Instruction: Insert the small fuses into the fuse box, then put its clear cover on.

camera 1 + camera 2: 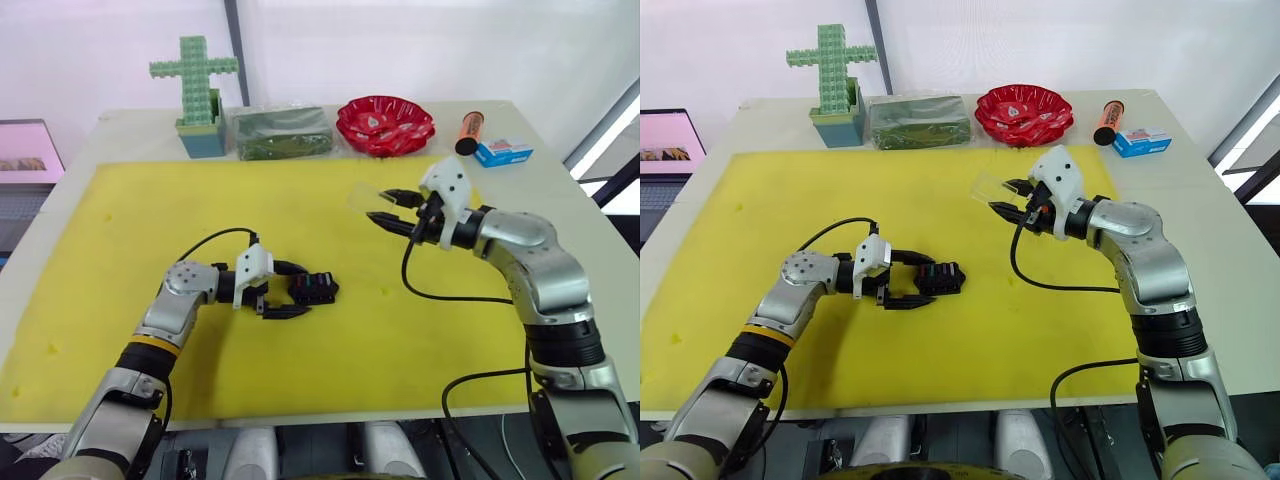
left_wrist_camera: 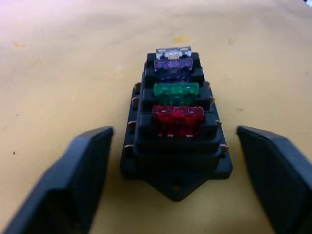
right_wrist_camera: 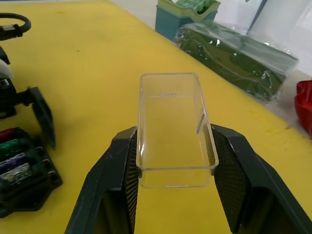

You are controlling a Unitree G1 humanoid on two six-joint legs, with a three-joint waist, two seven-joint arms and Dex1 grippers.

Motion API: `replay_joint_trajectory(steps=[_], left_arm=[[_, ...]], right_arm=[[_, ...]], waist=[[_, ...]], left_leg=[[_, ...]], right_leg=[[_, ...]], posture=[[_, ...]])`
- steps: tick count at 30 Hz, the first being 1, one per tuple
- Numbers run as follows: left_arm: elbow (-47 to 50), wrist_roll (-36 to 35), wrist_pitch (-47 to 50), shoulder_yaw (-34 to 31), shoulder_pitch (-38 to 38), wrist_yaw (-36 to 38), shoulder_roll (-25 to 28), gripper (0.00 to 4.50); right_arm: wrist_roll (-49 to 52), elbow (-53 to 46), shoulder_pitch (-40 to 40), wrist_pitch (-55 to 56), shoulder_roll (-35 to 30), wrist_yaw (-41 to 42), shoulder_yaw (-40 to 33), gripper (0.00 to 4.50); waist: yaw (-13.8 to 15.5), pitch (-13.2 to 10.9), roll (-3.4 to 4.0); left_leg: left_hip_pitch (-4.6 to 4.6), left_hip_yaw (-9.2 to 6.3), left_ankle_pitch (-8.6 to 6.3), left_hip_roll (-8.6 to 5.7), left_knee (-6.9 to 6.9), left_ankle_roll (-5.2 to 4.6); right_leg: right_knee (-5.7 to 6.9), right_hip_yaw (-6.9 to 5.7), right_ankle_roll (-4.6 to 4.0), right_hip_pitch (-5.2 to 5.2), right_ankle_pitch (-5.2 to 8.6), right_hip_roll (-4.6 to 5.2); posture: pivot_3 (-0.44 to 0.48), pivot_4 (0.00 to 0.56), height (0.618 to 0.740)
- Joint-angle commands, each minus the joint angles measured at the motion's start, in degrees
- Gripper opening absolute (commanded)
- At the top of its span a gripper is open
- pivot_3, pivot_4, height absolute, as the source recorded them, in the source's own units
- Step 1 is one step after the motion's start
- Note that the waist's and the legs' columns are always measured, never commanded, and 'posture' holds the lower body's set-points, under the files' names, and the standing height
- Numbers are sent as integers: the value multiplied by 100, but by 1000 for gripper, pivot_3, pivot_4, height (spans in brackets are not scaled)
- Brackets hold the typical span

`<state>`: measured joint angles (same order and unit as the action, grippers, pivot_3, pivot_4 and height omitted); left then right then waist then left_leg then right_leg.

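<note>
Now your right gripper (image 3: 170, 161) clamps the clear cover (image 3: 173, 126); lower it squarely onto the fuse box (image 2: 176, 131) between your left gripper's (image 2: 175, 170) spread fingers.

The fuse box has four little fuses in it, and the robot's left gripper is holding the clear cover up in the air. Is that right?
Nearly. The four fuses do sit in the fuse box, but the right gripper holds the clear cover, as the right wrist view shows. The left gripper is open around the box.
</note>
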<state>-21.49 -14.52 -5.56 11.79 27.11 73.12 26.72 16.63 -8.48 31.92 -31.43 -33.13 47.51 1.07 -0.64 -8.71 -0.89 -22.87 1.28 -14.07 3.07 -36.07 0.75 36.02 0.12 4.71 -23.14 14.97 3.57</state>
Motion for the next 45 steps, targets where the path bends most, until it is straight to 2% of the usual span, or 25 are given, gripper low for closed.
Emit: replay_joint_trajectory(steps=[1,8,13,16,19,20,27,34,45], left_arm=[[357,-115,-17,-185,-295,-209,-87,4467],[696,-32,162,-152,-664,-462,-214,4467],[402,114,-51,-107,-536,-374,-229,4467],[177,141,-157,-122,-443,-312,-219,3904],[-87,185,-300,-155,-331,-325,-251,2882],[-150,187,-330,-165,-299,-332,-262,2776],[-449,85,-521,-151,-31,43,-276,2778],[-788,49,-744,-156,174,596,-177,2778],[-1054,96,-995,-154,288,825,-135,2778]], right_arm=[[106,-352,0,-28,-69,-71,-122,1791],[189,-496,-13,-103,-67,-31,-27,1791],[154,-450,139,-92,-122,134,111,1791],[174,-387,235,-38,-150,324,221,1791],[211,-377,295,10,-162,589,413,1791],[229,-380,311,13,-154,674,469,1791],[332,-396,359,133,-152,1443,1024,1791],[62,-25,358,690,-29,1805,1476,1791],[-239,442,312,1232,245,1832,1720,1791]], waist=[[-1,0,0],[10,0,0],[12,1,0],[11,1,-1],[13,1,-1],[13,1,-1],[27,1,-1],[5,1,-1],[-1,1,-1]], left_leg=[[0,0,0,0,0,0],[0,0,0,0,-2,0],[2,0,0,0,-3,0],[2,-1,0,-1,-4,0],[2,-1,0,-1,-4,0],[3,-1,0,-1,-4,0],[5,-2,0,-1,-7,0],[5,-3,0,-1,-5,0],[5,-2,0,0,-4,0]], right_leg=[[0,0,0,0,0,1],[0,0,0,2,0,2],[-1,0,-2,4,1,2],[-1,0,-4,4,2,1],[-1,0,-11,5,6,1],[-1,0,-10,5,5,1],[1,0,-10,8,5,1],[1,-2,-3,8,1,0],[3,-2,0,4,0,-2]], posture=[[0,150,740],[0,150,740],[0,150,740],[0,150,740],[0,150,740],[0,150,740],[0,150,740],[0,150,740],[0,150,740]])
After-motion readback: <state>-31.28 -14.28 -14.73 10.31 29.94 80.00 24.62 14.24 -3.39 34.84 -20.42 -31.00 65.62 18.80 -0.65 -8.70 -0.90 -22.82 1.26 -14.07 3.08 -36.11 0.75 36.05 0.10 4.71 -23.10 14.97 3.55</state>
